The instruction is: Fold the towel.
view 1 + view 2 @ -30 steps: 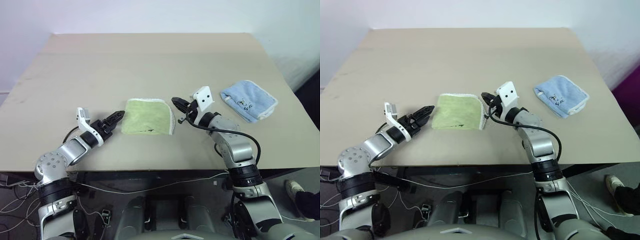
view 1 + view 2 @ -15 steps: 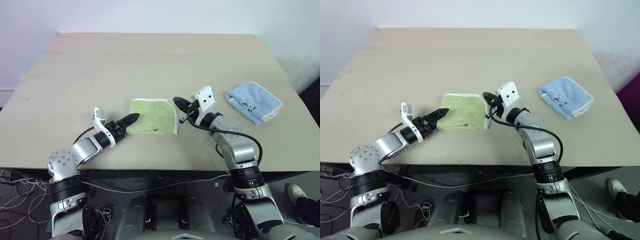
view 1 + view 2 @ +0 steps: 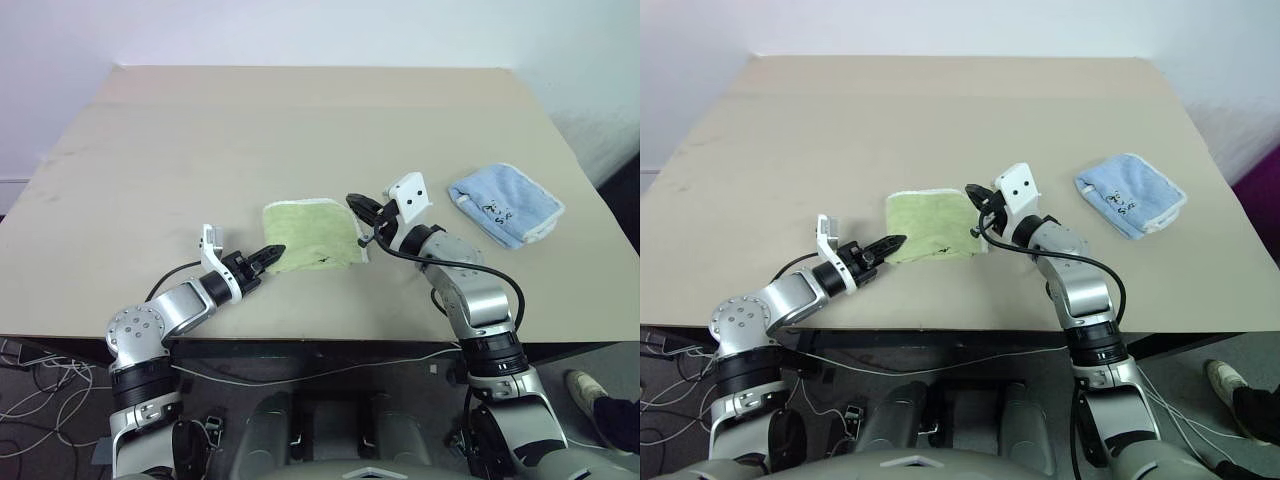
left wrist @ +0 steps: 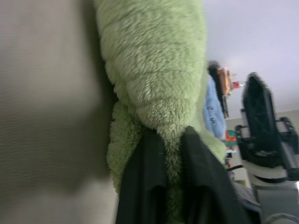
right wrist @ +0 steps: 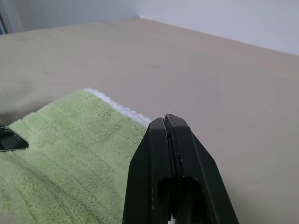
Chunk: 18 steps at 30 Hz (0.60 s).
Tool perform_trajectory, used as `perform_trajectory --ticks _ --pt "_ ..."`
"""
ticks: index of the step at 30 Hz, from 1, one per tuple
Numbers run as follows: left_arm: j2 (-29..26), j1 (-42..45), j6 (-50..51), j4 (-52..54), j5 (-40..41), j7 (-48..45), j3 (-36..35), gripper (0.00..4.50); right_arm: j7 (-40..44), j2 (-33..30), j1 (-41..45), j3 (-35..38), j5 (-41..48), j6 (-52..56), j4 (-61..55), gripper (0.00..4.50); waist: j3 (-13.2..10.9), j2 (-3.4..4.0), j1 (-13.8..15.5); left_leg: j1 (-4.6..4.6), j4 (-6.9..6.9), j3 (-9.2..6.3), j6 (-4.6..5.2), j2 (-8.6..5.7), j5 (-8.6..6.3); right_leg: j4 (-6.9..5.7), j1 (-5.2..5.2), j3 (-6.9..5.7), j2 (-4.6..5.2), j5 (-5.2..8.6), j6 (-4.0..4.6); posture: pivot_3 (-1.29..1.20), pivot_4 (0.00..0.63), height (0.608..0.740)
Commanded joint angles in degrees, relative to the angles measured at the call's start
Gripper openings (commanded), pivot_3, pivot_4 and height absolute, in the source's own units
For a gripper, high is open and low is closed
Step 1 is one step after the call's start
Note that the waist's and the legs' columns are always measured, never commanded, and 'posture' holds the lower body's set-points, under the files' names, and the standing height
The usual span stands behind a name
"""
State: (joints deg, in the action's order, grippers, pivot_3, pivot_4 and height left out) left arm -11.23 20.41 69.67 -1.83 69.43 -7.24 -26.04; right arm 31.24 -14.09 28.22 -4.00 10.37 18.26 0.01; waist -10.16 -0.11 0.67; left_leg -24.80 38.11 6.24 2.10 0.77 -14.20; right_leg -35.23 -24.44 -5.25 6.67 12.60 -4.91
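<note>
The towel is a light-green terry cloth with white edging, lying folded near the middle of the table. My left gripper is at its near left corner. In the left wrist view, the black fingers are shut on the towel, pinching a bunched edge. My right gripper hangs just over the towel's far right corner. Its fingers are shut with nothing between them, and the towel lies beneath.
A smaller light-blue cloth lies folded at the right, near the table's right edge. The table's front edge runs just below both arms. Bare tabletop stretches behind and to the left of the towel.
My left gripper has moved right to the towel's near left corner and shut on it, pushing that edge inward. The right gripper has stayed still.
</note>
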Motion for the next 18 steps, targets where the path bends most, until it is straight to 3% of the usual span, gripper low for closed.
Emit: perform_trajectory --ticks 1,9,15,18 --pt "0.48 -0.89 0.07 -0.61 0.42 0.56 0.73 0.03 -0.24 0.09 1.16 0.52 0.74 -0.61 -2.55 0.00 0.00 0.00 0.00 0.00 0.00 0.00 0.00 0.00 0.00 0.00 0.00 0.00 0.00 0.00 0.00 0.00 0.150 0.740" --pt "0.31 1.98 -6.03 -0.80 1.78 3.84 -3.38 0.03 -0.32 -0.25 1.18 0.76 0.82 -0.36 -3.25 0.00 -0.01 -0.01 -0.07 0.00 0.00 -0.03 0.03 0.01 -0.03 0.00 -0.01 0.00 0.06 0.00 0.01 0.00 0.150 0.740" --pt "-5.64 12.87 -13.64 -8.80 0.43 6.14 -7.97 0.03 -0.30 -0.16 1.96 0.67 0.77 -0.56 -2.87 0.00 -0.04 -0.06 -0.43 -0.14 0.00 -0.04 -0.03 0.09 0.03 0.00 -0.15 -0.03 -0.10 0.00 0.01 0.00 0.150 0.740" --pt "-11.56 18.74 -18.99 -16.41 -3.99 3.57 -8.91 0.03 -0.35 -0.01 2.14 0.52 0.71 -0.64 -2.76 0.00 -0.05 -0.06 -0.58 -0.16 0.00 -0.03 -0.03 0.08 0.03 0.02 -0.15 -0.04 -0.17 -0.01 0.00 0.00 0.150 0.740"
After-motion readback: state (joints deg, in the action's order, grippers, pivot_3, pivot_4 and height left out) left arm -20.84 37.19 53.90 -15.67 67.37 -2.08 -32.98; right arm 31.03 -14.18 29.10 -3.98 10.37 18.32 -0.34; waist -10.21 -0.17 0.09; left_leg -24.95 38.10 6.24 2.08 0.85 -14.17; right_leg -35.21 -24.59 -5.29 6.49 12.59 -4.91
